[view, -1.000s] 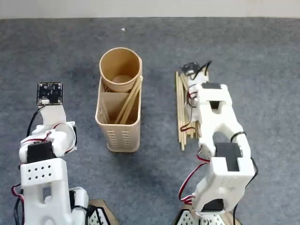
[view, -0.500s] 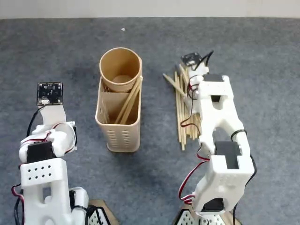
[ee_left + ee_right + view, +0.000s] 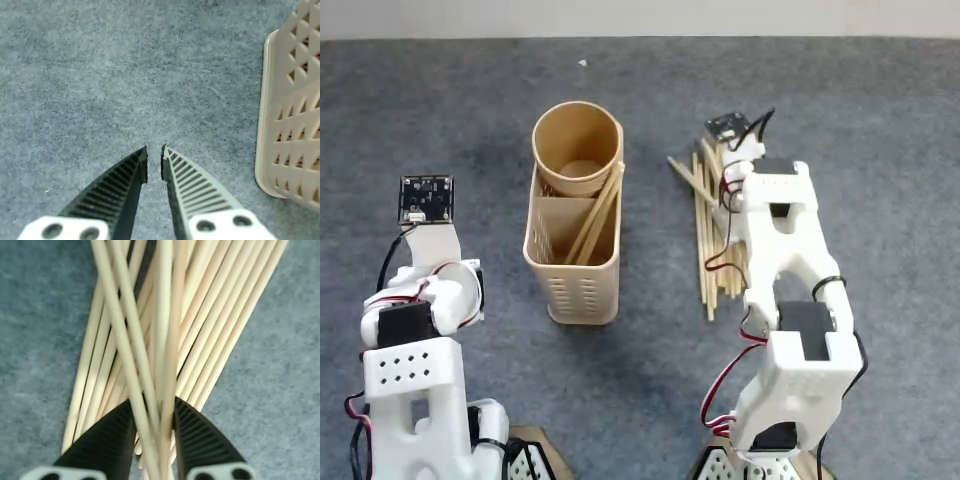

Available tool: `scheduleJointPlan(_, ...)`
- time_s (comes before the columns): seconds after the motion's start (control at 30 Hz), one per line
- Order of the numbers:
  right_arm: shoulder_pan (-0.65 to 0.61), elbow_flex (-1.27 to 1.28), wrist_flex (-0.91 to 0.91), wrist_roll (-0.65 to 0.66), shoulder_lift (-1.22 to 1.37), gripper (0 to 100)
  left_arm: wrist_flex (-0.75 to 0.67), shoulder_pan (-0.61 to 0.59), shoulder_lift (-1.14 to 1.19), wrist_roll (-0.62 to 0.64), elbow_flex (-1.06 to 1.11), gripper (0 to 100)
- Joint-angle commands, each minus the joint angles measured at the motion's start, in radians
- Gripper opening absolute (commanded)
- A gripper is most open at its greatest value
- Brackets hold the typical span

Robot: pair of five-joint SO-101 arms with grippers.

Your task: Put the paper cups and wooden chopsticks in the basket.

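Paper cup [image 3: 577,145] and some chopsticks [image 3: 595,225] sit in the basket [image 3: 570,290]. At its 3 o'clock my right end effector [image 3: 152,425] pinches several of the remaining pile [image 3: 705,250]; left end effector [image 3: 154,160] closed, empty.

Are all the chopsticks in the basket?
No, a bunch of chopsticks lies outside the basket, with the right gripper shut on some of them.

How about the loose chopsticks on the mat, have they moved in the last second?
Yes. A couple of the loose chopsticks have swung their far ends toward the basket; the bundle lay straight before.
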Motion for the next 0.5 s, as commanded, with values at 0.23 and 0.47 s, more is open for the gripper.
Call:
scheduleJointPlan(0.23,-0.019,-0.038,-0.001,-0.018,-0.010,15.2,-0.018,0.001,-0.019,-0.008,-0.002,9)
scheduleJointPlan(0.47,-0.019,-0.035,-0.001,-0.018,0.002,15.2,-0.018,0.001,-0.019,-0.008,-0.002,9)
